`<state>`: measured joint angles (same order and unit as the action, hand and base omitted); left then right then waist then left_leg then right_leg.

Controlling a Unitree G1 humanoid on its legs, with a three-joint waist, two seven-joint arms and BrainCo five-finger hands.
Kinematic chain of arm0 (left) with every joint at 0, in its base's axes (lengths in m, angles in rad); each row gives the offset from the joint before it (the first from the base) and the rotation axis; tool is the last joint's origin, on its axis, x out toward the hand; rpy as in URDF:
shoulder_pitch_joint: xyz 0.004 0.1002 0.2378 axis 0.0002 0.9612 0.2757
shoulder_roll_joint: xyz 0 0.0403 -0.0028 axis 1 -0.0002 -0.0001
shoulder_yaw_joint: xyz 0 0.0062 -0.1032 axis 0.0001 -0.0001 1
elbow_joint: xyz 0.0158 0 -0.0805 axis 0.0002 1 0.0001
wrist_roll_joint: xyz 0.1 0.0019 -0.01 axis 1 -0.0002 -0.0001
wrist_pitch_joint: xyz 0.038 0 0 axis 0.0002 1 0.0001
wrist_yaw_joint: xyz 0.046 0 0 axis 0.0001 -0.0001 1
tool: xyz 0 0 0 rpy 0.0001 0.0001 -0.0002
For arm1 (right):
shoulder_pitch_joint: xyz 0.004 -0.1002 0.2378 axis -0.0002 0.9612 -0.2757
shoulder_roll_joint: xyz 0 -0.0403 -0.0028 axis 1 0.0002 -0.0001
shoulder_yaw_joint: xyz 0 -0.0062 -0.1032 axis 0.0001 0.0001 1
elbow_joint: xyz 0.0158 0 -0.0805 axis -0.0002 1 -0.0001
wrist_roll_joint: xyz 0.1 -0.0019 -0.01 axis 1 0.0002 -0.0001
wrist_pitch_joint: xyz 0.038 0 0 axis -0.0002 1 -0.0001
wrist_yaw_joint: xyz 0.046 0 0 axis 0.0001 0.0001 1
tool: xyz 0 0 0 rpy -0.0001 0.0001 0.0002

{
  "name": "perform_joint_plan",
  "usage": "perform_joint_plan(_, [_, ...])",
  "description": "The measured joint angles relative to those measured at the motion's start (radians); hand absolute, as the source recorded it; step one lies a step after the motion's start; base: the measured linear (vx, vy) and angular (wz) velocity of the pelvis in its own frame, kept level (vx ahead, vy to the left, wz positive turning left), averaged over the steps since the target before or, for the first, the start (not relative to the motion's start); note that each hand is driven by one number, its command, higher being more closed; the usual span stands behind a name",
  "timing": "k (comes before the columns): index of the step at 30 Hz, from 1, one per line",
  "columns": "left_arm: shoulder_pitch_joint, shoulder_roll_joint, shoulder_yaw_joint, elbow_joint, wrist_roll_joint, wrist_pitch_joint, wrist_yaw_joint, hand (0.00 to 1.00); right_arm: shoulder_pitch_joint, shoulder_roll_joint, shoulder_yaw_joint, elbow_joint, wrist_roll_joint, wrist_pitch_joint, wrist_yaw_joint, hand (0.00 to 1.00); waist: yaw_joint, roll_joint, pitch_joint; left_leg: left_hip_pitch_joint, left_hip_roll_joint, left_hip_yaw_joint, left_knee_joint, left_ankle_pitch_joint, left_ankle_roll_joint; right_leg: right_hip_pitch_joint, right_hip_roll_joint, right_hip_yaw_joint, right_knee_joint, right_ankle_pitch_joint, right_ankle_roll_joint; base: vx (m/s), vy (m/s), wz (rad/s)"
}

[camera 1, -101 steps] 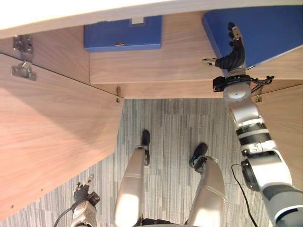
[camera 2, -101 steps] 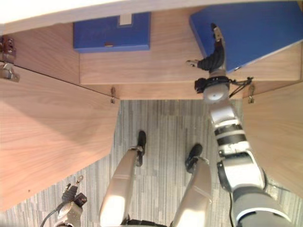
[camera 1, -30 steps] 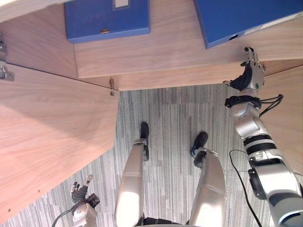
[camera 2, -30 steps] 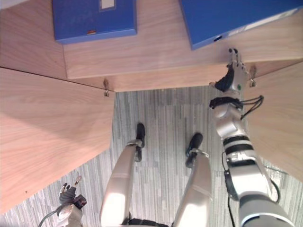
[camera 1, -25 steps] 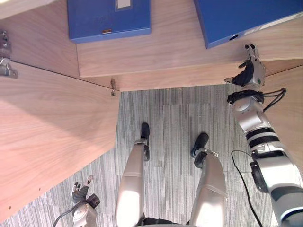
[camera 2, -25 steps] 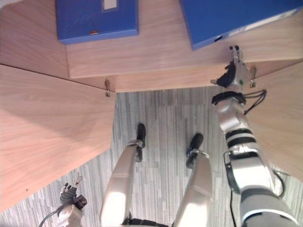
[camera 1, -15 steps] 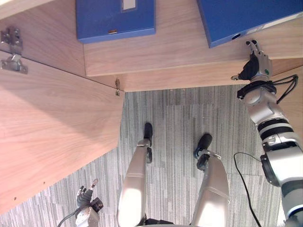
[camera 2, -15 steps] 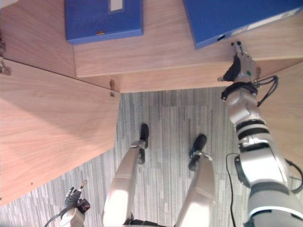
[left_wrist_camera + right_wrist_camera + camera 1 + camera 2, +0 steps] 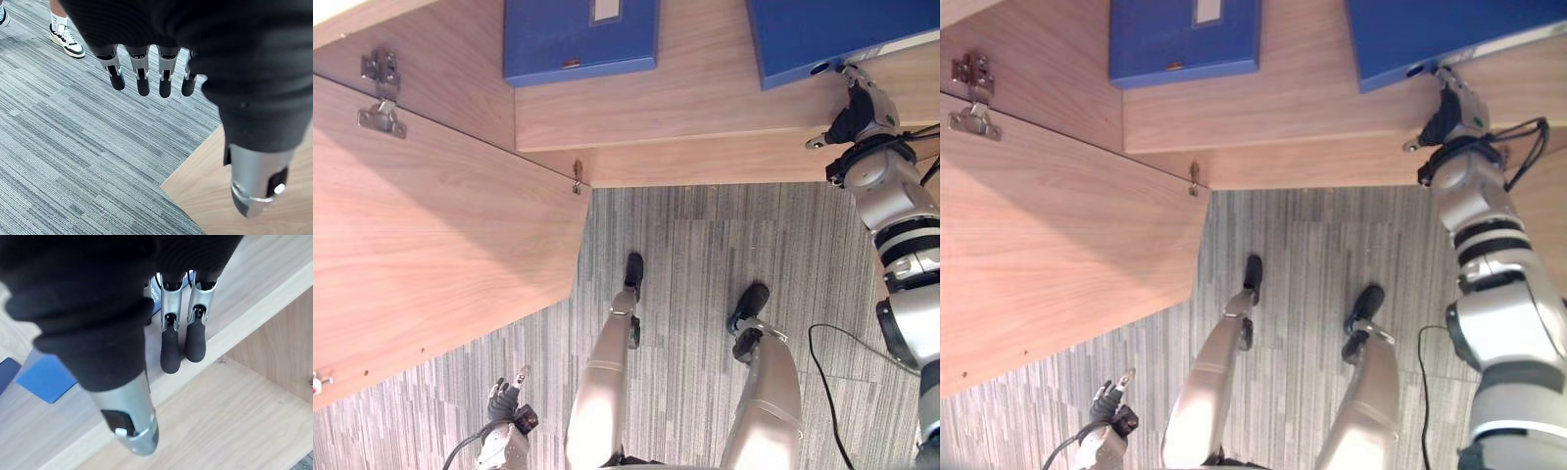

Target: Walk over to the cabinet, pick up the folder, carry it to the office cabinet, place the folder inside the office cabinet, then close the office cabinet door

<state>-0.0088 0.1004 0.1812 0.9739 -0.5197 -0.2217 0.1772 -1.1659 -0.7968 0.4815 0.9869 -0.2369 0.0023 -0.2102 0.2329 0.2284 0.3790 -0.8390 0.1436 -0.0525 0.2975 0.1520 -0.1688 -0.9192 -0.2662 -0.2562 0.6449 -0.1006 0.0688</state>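
Two blue folders lie on the wooden shelf (image 9: 705,108) of the open cabinet: one (image 9: 579,39) at the left, one (image 9: 837,34) at the right. My right hand (image 9: 862,103) hovers at the shelf's front edge, its fingertips touching the right folder's front edge. Its fingers (image 9: 171,347) are straight and hold nothing, with the blue folder (image 9: 46,377) lying behind them on the shelf. My left hand (image 9: 507,431) hangs low over the carpet, its fingers (image 9: 142,78) relaxed and empty.
The cabinet's left door (image 9: 431,225) stands swung open beside me, its hinges (image 9: 380,96) showing, and its lower corner (image 9: 220,196) is close to my left hand. Grey striped carpet (image 9: 705,255) lies in front of the cabinet. A person's shoe (image 9: 66,36) stands on the carpet nearby.
My right hand has come down from over the right folder and drawn back to the shelf's front edge. The folder stays on the shelf. The whole picture has shifted, so the camera moved.
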Motion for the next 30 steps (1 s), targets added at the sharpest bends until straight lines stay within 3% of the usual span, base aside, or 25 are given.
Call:
perform_joint_plan(8, [-0.007, -0.01, 0.016, -0.001, -0.001, -0.001, -0.004, 0.0, -0.073, -0.004, 0.078, -0.012, 0.067, 0.009, 0.049, 0.0, 0.008, 0.0, 0.0, -0.002, 0.001, -0.007, -0.012, 0.001, -0.002, -0.002, -0.001, -0.011, 0.0, 0.0, -0.014, 0.05, 0.006, 0.03])
perform_joint_plan(20, [-0.012, -0.059, 0.073, -0.044, -0.002, -0.01, 0.003, 0.0, -0.217, 0.063, 0.099, -0.083, 0.178, -0.001, -0.017, 0.0, 0.025, -0.014, 0.011, -0.035, 0.0, -0.02, 0.03, -0.012, -0.006, -0.017, -0.011, -0.021, 0.028, -0.013, -0.033, 0.05, 0.027, 0.04])
perform_joint_plan(30, [-0.011, -0.059, 0.08, -0.043, -0.027, -0.015, 0.003, 0.0, -0.212, 0.073, 0.092, -0.079, 0.119, -0.001, -0.01, 0.0, 0.021, -0.037, 0.045, -0.033, -0.001, -0.034, 0.034, -0.014, -0.007, -0.001, -0.013, -0.036, 0.027, -0.023, -0.03, 0.02, 0.038, 0.03])
